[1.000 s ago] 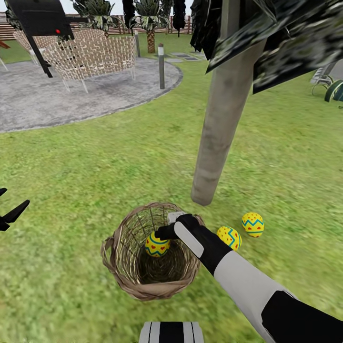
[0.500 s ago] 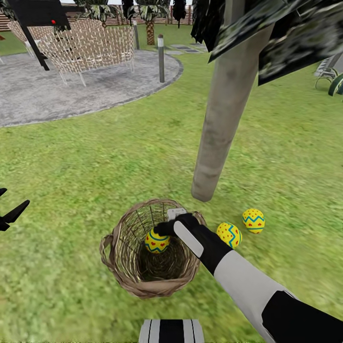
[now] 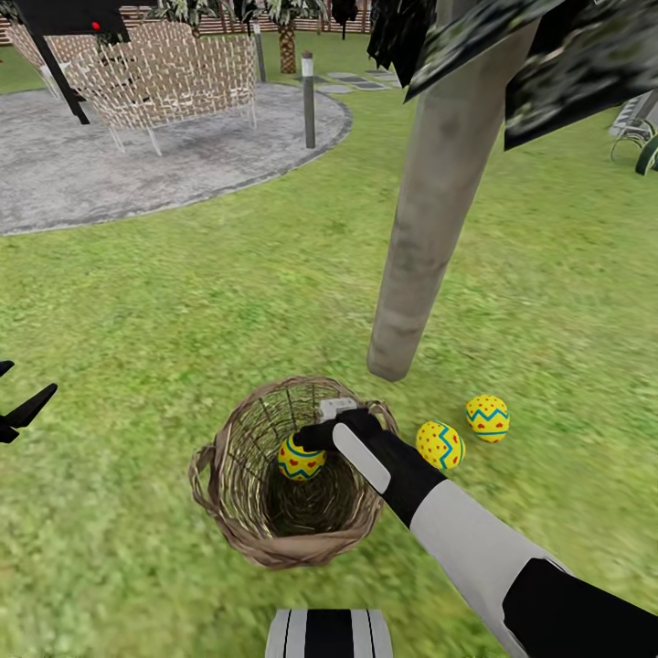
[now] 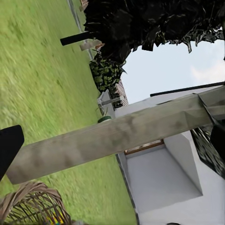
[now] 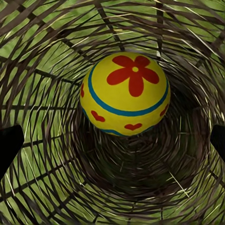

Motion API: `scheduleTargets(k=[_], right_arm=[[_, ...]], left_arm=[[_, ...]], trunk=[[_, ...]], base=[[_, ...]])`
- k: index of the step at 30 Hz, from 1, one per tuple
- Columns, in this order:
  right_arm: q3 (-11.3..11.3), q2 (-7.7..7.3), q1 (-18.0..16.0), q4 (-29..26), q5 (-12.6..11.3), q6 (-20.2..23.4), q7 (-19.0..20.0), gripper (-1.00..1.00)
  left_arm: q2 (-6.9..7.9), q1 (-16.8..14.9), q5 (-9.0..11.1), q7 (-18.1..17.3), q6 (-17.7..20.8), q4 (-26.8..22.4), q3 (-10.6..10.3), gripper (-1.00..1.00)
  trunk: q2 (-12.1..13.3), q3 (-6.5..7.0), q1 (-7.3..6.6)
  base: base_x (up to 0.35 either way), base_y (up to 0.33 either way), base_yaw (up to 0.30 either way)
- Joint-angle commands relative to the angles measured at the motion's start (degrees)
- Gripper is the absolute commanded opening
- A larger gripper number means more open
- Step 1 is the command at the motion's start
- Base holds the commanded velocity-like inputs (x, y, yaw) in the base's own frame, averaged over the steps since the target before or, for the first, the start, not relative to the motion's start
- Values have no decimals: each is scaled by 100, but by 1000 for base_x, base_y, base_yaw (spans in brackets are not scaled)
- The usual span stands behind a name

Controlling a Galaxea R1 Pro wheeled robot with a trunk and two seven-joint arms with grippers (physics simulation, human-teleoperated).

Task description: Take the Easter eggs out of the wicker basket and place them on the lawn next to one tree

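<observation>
The right gripper (image 3: pixel 306 439) is reached into the wicker basket (image 3: pixel 233 457) with its jaws spread either side of the last egg (image 3: pixel 301 460), not yet pinched. Two eggs (image 3: pixel 440 445) are already laid on the lawn (image 3: pixel 183 302) beside the tree (image 3: pixel 429 210). The left gripper (image 3: pixel 18 413) is held aside, fingers apart, and a grey paved patch (image 3: pixel 110 183) is seen beyond.

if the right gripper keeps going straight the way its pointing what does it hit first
Most likely the last Easter egg in the wicker basket: the right wrist view looks down the fingers with the egg near centre. The right gripper is open. Behind the egg lies the woven wall; depth is unclear.
</observation>
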Motion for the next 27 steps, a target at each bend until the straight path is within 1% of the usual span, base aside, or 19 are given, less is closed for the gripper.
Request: scheduleTargets(k=[1,2,5,9,10,13,14,16,19,27], right_arm=[[11,0,-4,-5,-58,5,-57,100],[10,0,-4,-5,-58,9,-57,100],[11,0,-4,-29,-58,12,-53,100],[13,0,-6,-44,-69,20,-68,100],[13,0,-17,-27,-75,24,-75,100],[16,0,-86,140,-82,41,-98,100],[25,0,-172,300,-84,45,-102,100],[42,0,-253,437,-84,47,-108,100],[65,0,-309,604,-79,40,-155,100],[74,0,-312,549,-84,22,-117,100]], left_arm=[[0,-4,-14,-23,23,3,5,100],[0,-4,-14,-23,23,3,6,100],[0,-4,-14,-23,23,3,5,100],[-1,-4,-14,-23,23,3,3,100],[-1,-4,-14,-23,23,3,2,100],[0,-4,-14,-23,23,3,1,100],[-1,-4,-14,-23,23,3,1,100],[-3,-4,-14,-23,23,3,1,100],[-17,-4,-14,-23,23,3,1,100],[-51,-4,-3,-23,23,3,1,100]], trunk=[[-2,-4,-1],[-2,-4,-1],[-6,-70,7],[-6,-70,7],[-7,-92,9],[-11,-159,17],[-11,-159,17],[-11,-159,17],[-15,-225,25],[-15,-225,25]], base=[[0,0,0],[0,0,0],[0,0,0],[0,0,0],[0,0,0],[0,0,0],[0,0,0],[0,0,0],[0,0,0],[0,0,0]])
